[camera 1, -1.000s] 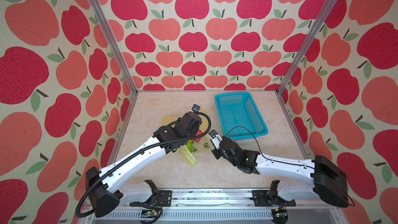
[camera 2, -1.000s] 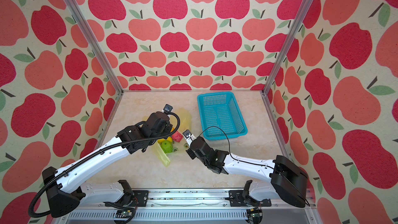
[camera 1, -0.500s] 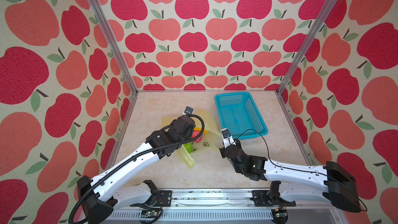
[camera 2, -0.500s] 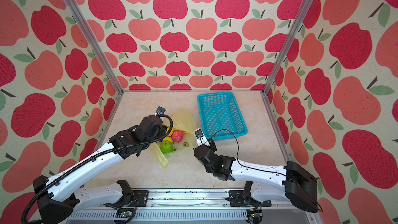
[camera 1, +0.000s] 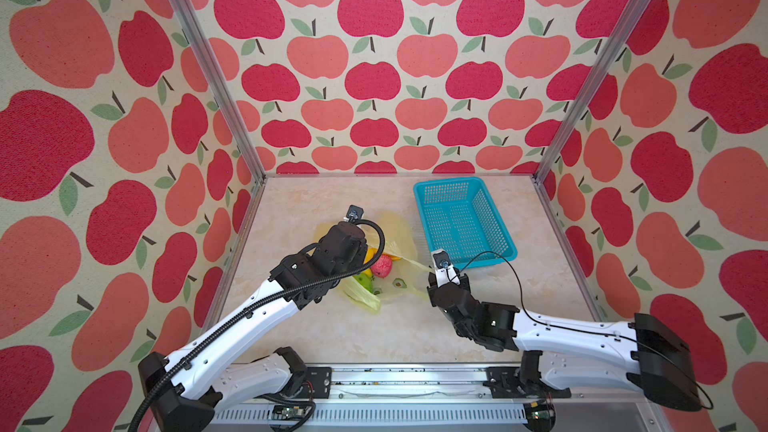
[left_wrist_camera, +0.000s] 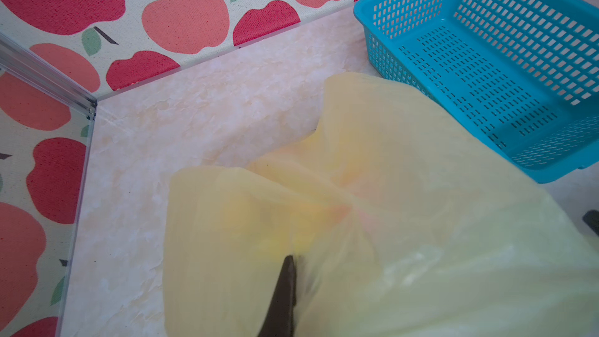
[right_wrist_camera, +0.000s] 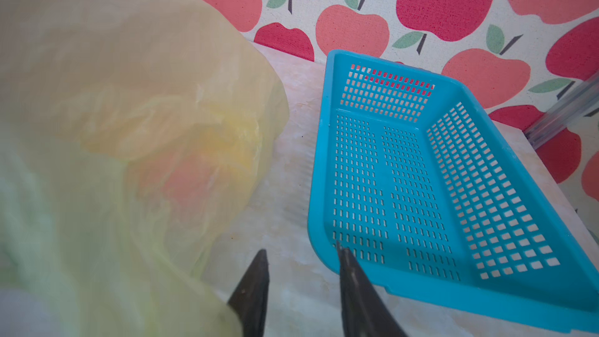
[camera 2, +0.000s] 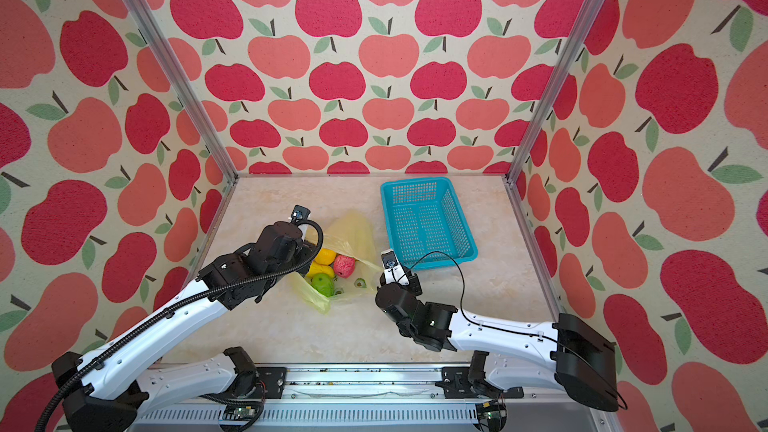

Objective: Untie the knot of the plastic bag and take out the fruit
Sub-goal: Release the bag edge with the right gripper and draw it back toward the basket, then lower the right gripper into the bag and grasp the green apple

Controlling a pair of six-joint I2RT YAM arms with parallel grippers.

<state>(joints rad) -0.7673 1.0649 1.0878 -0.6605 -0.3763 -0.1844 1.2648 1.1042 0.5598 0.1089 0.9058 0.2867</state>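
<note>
Left wrist view: the left claw (left_wrist_camera: 289, 262) has just pinched shut on the plastic bag (left_wrist_camera: 405, 228) on the table (left_wrist_camera: 194, 115). The right claw (right_wrist_camera: 302, 249) has let go and backed off, half open and empty. The fruit (camera 2: 344, 265) shows in the bag's open mouth, ready to pick. Loose plastic and the nearby blue basket (right_wrist_camera: 421, 173) crowd it.

Both top views look steeply down from high above the front rail (camera 1: 415, 384) toward the back wall (camera 1: 374, 76), wide over the whole table (camera 1: 374, 338). Each wrist view sits low and close, facing the back; all four share the plastic bag (camera 1: 400, 231) and teal basket (camera 1: 461, 218)
</note>
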